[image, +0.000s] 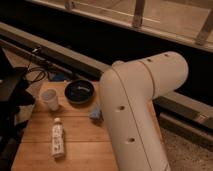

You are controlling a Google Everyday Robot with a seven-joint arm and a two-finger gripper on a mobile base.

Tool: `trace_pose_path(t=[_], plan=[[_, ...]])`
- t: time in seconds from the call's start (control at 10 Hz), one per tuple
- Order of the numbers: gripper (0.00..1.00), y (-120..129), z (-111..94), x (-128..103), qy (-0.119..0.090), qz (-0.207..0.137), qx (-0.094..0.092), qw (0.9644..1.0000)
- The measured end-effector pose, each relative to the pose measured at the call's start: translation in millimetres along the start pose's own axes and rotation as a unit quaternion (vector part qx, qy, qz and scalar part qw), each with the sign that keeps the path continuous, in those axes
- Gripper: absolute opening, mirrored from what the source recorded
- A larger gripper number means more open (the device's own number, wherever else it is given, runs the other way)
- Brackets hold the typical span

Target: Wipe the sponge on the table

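Observation:
My gripper holds a small blue sponge (95, 114) at the wooden table (80, 150), just below a black bowl. It touches the left edge of my big white arm link (137, 115), which covers part of it. The gripper is hidden behind that arm link, holding the sponge, so none of it shows.
A black bowl (80, 92) sits at the table's far side, with a white cup (50, 99) to its left. A small bottle (58, 140) lies on its side nearer the front. Dark equipment (12, 95) and cables stand at the left edge. A dark ledge runs behind.

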Motion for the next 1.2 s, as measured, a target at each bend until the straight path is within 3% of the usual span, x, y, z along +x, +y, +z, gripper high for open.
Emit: trace_pose_path(t=[0.3,0.5,0.7,1.0,1.2], plan=[[0.16,4,15,22,0.035,-0.029,-0.003,0.999],[0.18,-19,25,53,0.072,-0.029,0.005,0.997],[0.24,-43,20,68,0.082,-0.03,0.004,0.9961],[0.04,-45,12,68,0.086,-0.043,0.003,0.9954],[0.01,-28,15,70,0.092,-0.054,0.006,0.9942]])
